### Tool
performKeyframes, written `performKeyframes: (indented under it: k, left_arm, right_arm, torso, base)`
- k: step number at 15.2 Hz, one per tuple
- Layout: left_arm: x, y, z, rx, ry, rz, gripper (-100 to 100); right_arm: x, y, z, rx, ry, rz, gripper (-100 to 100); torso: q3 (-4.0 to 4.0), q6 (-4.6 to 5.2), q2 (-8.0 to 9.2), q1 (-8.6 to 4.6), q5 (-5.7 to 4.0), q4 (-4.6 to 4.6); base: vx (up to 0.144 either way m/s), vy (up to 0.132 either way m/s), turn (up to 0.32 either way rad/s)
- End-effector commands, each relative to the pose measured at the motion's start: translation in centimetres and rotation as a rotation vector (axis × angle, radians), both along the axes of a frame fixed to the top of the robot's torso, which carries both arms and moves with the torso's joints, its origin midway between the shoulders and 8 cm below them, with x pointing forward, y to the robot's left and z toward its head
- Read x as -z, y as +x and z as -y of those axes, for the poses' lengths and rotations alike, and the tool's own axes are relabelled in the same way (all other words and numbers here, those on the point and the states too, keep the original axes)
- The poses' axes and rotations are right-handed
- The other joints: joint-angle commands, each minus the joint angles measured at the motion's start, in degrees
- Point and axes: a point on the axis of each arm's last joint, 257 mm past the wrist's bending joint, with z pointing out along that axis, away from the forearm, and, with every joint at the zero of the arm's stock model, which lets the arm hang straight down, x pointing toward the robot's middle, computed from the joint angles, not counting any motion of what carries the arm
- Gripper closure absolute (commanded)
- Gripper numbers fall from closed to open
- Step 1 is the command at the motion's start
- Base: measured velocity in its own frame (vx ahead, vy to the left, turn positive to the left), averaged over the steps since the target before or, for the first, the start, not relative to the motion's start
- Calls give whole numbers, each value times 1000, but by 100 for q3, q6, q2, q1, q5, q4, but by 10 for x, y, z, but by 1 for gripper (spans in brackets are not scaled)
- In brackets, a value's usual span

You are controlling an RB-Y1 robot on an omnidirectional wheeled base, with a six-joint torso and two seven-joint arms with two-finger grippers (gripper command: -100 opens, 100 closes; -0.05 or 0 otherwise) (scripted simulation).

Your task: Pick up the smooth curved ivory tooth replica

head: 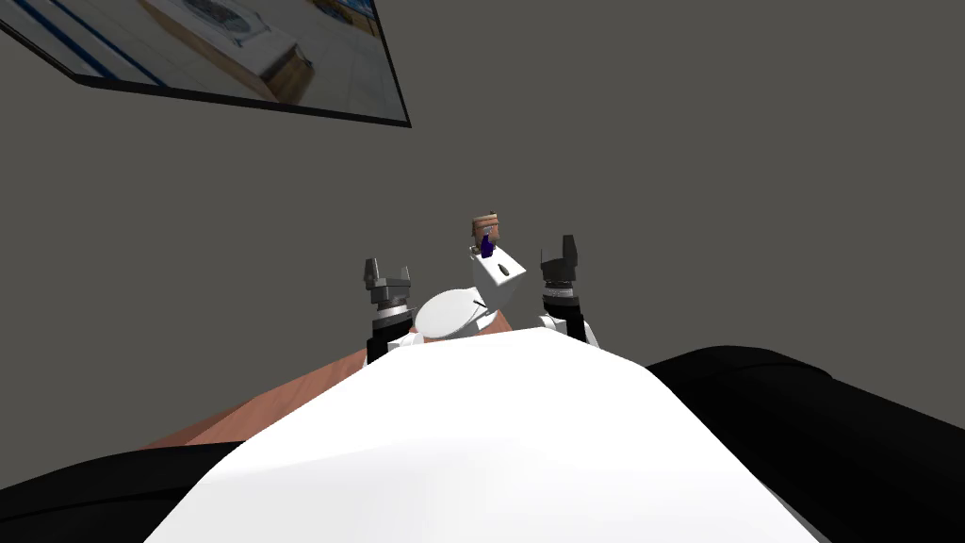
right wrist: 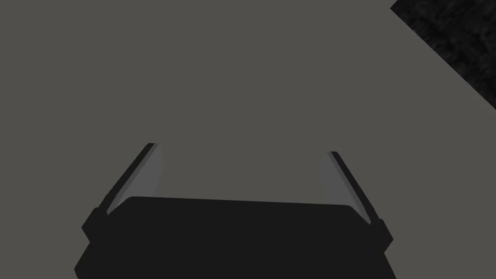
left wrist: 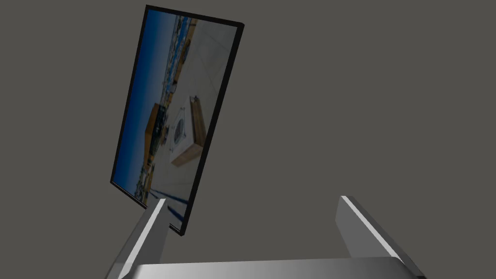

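I have both grippers spread wide and empty at mid-frame, the left gripper (head: 386, 273) left of the white toilet (head: 499, 280) and the right gripper (head: 564, 253) right of it. A brown thing (head: 484, 224) and a blue thing (head: 486, 248) sit on its tank, too small to tell whether either is the tooth.

Losing the framed picture (head: 236, 57) past the upper-left edge; failing to resolve the tiny brown-and-blue thing (head: 485, 236) at centre.
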Motion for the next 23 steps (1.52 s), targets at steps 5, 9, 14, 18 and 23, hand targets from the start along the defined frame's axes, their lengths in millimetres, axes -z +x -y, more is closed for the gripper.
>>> performKeyframes:
  k: [5,9,14,18,23]
  left_arm:
    - [0,0,0,0,0,0,0]
    - [0,0,0,0,0,0,0]
    - [0,0,0,0,0,0,0]
    - [0,0,0,0,0,0,0]
    - [0,0,0,0,0,0,0]
  right_arm:
    - [28,11,-8,-36,-94,-84,-100]
    - [52,19,-11,-55,-154,-150,-100]
    - [99,28,-8,-76,-256,-273,-100]
    - [137,31,-1,-86,-333,-369,-100]
    - [158,32,3,-100,-401,-424,-100]
  torso:
    - [-6,0,-10,18,3,-2]
    - [-10,-1,-17,28,6,-4]
    - [-12,-1,-20,28,6,-5]
    - [-2,0,-2,19,4,-1]
    - [1,1,1,16,4,0]
  base:
    - [22,41,3]
    - [37,71,4]
    - [41,70,4]
    - [-4,45,-12]
    - [-3,35,-12]
